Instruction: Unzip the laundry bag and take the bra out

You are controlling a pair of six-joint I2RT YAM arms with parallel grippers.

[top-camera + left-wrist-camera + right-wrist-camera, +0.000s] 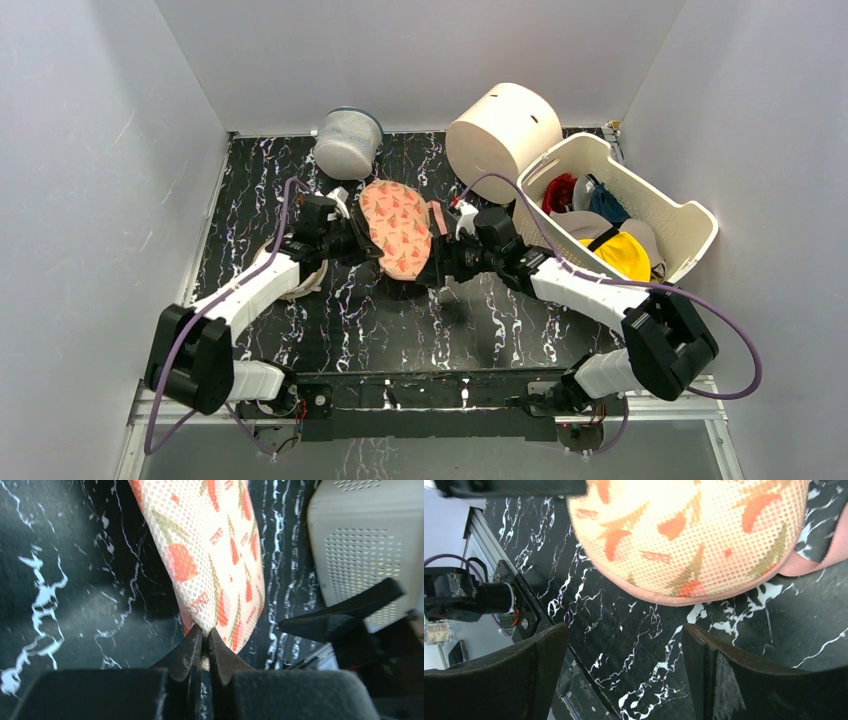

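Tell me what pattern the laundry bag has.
The laundry bag is salmon-orange mesh with small red and green motifs, clearest in the left wrist view.

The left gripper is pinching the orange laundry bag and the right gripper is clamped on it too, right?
Half right. The left gripper pinches the laundry bag, but the right gripper is open, gripping nothing; the right wrist view shows it.

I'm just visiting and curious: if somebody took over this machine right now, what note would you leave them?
Left hand: shut, pinching the laundry bag by its edge.
Right hand: open, empty, close to the bag's other side.
The bag lies between both hands; no bra in sight.
Done: one grip on the bag.
Left: unzip it and pull out the bra; zip state unclear.
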